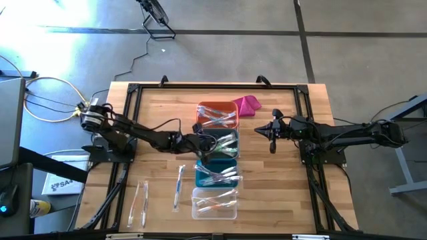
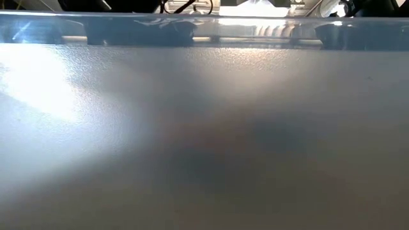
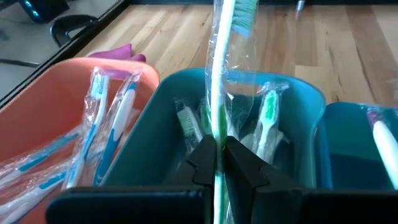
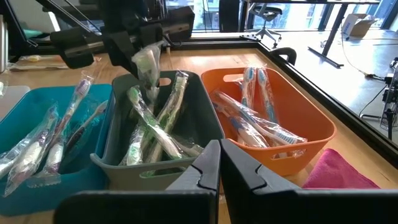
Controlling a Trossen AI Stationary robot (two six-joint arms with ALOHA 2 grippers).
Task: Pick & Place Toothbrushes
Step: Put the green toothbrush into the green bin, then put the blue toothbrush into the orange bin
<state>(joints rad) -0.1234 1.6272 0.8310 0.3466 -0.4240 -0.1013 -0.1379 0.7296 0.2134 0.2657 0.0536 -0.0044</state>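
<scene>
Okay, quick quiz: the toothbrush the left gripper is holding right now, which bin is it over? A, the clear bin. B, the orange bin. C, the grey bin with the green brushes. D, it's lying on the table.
C: the left gripper is shut on a green toothbrush above the grey bin.

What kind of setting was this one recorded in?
Probably a robotics lab or workshop: a wooden table on a bare concrete floor, loose cables beside it, and office chairs by windows beyond.
</scene>
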